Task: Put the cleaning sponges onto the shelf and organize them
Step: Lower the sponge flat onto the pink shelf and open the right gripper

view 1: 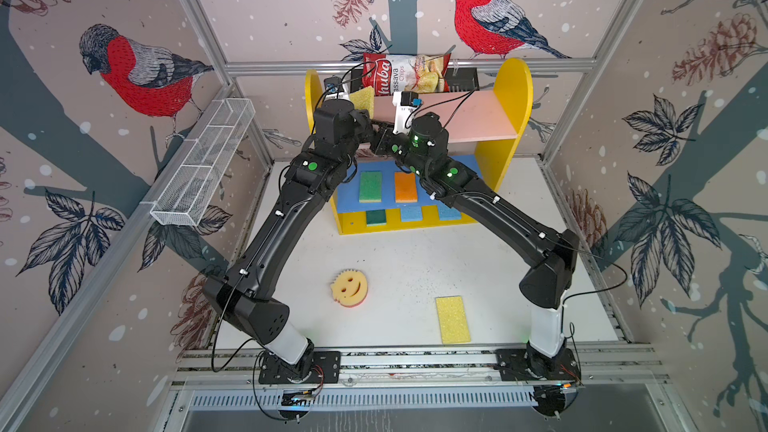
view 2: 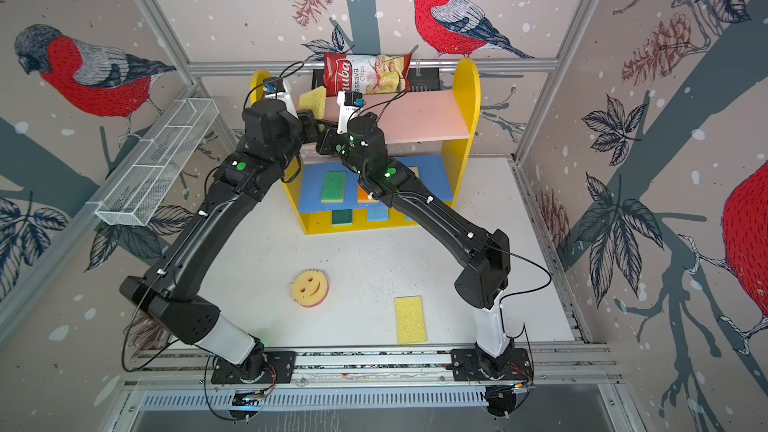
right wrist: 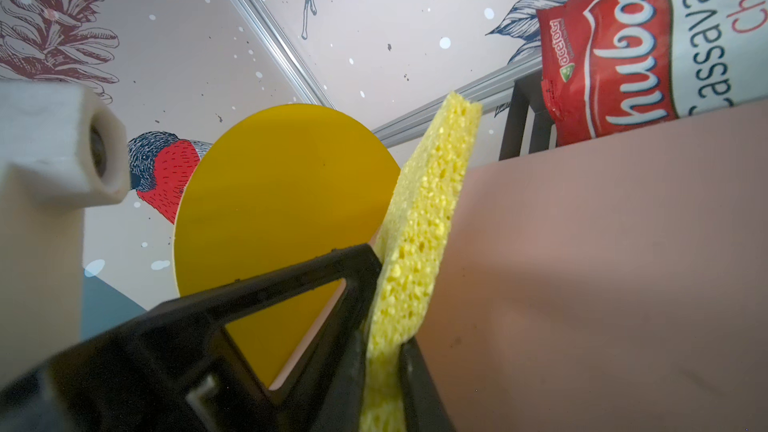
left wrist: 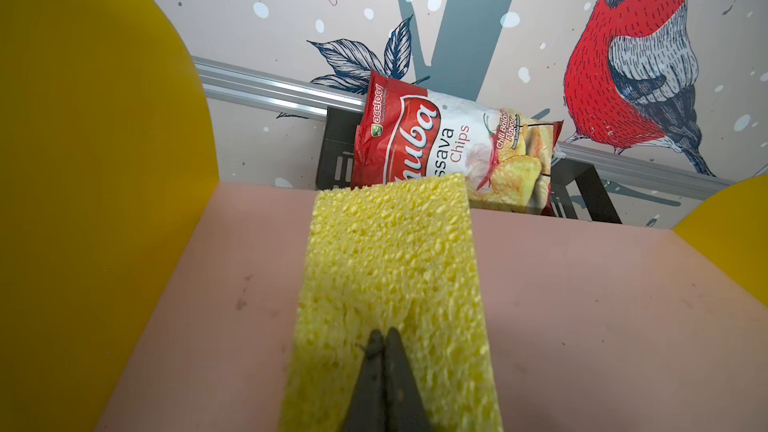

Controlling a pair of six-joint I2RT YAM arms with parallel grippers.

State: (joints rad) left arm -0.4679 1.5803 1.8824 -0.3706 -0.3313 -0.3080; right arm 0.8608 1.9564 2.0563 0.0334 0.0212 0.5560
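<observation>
A yellow sponge (right wrist: pixel 419 218) stands on edge over the left end of the shelf's pink top board (view 1: pixel 478 118). My right gripper (right wrist: pixel 384 344) is shut on its lower edge. My left gripper (left wrist: pixel 384 332) is shut with nothing between its fingers, its tips against the sponge's broad face (left wrist: pixel 390 259). A green sponge (view 1: pixel 370 187) and an orange one (view 1: pixel 405 187) lie on the blue middle board. A dark green sponge (view 1: pixel 376 217) and two light blue ones (view 1: pixel 411 214) lie on the base. A smiley sponge (view 1: pixel 349 288) and another yellow sponge (view 1: pixel 453 320) lie on the table.
A red-white chips bag (view 1: pixel 405 72) leans in a black basket (view 1: pixel 461 78) behind the shelf's top. A white wire basket (view 1: pixel 203 164) hangs on the left wall. Both arms meet in front of the shelf's left half, near its yellow side panel (left wrist: pixel 95 184).
</observation>
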